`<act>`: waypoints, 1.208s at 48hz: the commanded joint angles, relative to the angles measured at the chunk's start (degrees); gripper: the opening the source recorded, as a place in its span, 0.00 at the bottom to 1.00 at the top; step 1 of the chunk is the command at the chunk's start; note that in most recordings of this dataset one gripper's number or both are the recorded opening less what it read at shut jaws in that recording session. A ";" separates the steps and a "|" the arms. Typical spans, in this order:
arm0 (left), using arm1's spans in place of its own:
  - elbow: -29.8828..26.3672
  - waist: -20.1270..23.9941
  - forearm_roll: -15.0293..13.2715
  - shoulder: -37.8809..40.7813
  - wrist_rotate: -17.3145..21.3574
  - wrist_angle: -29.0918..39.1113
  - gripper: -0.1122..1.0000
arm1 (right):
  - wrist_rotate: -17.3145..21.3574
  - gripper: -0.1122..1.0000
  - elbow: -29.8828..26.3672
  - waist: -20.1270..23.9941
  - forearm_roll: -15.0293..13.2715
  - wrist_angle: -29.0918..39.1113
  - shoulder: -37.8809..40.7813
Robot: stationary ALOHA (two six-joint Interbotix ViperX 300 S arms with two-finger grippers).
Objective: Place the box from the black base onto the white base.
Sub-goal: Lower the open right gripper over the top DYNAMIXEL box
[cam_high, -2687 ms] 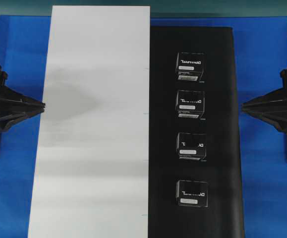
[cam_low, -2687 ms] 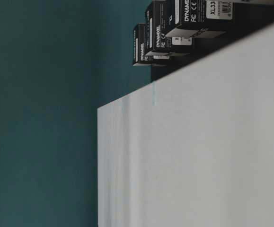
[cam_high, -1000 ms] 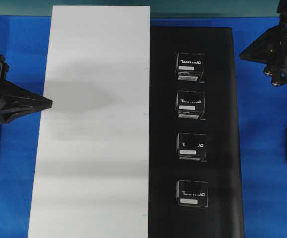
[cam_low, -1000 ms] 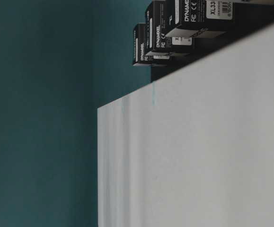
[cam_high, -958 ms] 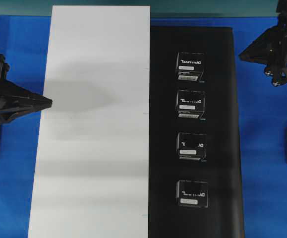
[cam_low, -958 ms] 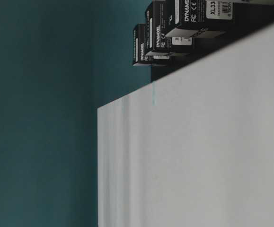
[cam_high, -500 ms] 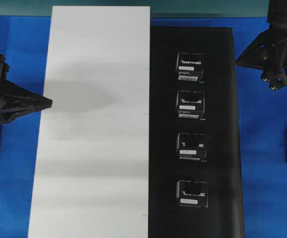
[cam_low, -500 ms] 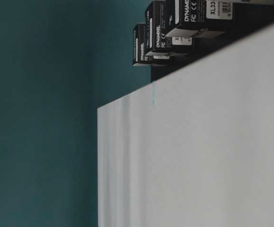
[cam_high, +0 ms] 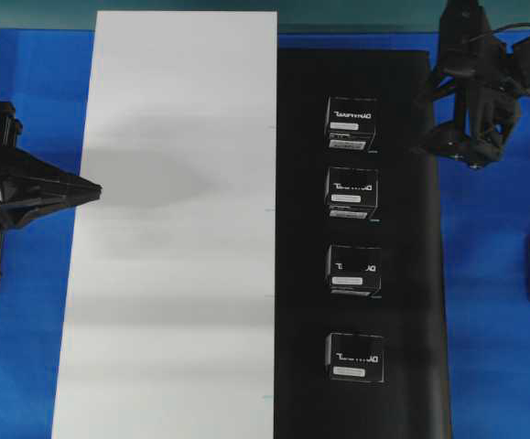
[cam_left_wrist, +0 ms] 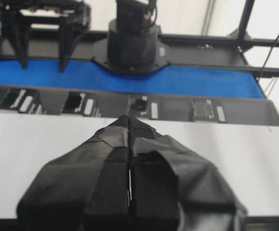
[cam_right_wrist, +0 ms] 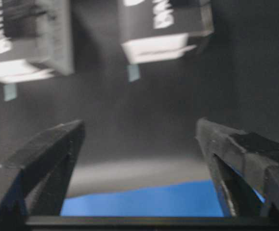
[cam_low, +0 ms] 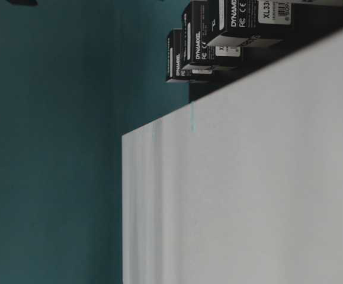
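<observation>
Several small black boxes with white lettering stand in a row on the black base (cam_high: 402, 274); the top one (cam_high: 351, 123) is nearest my right gripper (cam_high: 427, 119). That gripper hovers over the base's right edge, open and empty. In the right wrist view its fingers (cam_right_wrist: 47, 149) stand wide apart, with two boxes (cam_right_wrist: 163, 24) ahead of them. The white base (cam_high: 182, 274) lies bare on the left. My left gripper (cam_high: 89, 190) is shut at its left edge, holding nothing; the left wrist view shows its jaws (cam_left_wrist: 128, 121) pressed together.
Blue table (cam_high: 493, 302) surrounds both sheets. The right arm's body (cam_high: 475, 73) hangs over the far right corner. In the table-level view the boxes (cam_low: 236, 23) line the top above the white base (cam_low: 248, 189).
My right arm has swung in from the far right to the black base's right edge, and its jaws have opened wide. The left gripper has barely moved. The boxes have not shifted.
</observation>
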 commanded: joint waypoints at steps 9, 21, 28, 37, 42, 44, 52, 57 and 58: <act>-1.76 0.09 0.18 0.26 -0.18 -0.53 0.04 | -1.23 1.00 -1.85 1.76 -0.97 -1.58 4.04; -1.85 0.00 0.18 0.26 -0.09 -0.53 0.04 | -3.08 1.00 -2.20 3.60 -0.88 -5.80 6.24; -1.85 0.00 0.18 0.26 -0.09 -0.44 0.04 | -3.16 1.00 -2.99 4.92 -0.97 -6.15 8.44; -1.93 -0.09 0.18 0.26 -0.18 -0.35 0.04 | -3.16 1.00 -4.13 5.19 -0.97 -8.53 9.93; -2.02 -0.35 0.18 0.26 -0.18 -0.35 0.04 | -3.43 1.00 -4.75 5.27 -0.97 -8.96 10.46; -2.02 -0.35 0.18 0.26 -0.18 -0.35 0.04 | -3.43 1.00 -4.92 5.27 -0.97 -8.61 10.72; -2.02 -0.44 0.18 0.26 -0.18 -0.35 0.04 | -3.43 1.00 -5.19 6.50 -0.97 -8.79 11.60; -2.11 -0.53 0.18 0.26 -0.18 -0.26 0.04 | -3.43 1.00 -5.45 7.56 -0.97 -8.96 12.30; -2.11 -0.53 0.18 0.26 -0.18 -0.26 0.04 | -3.43 1.00 -5.45 7.73 -0.97 -8.96 12.48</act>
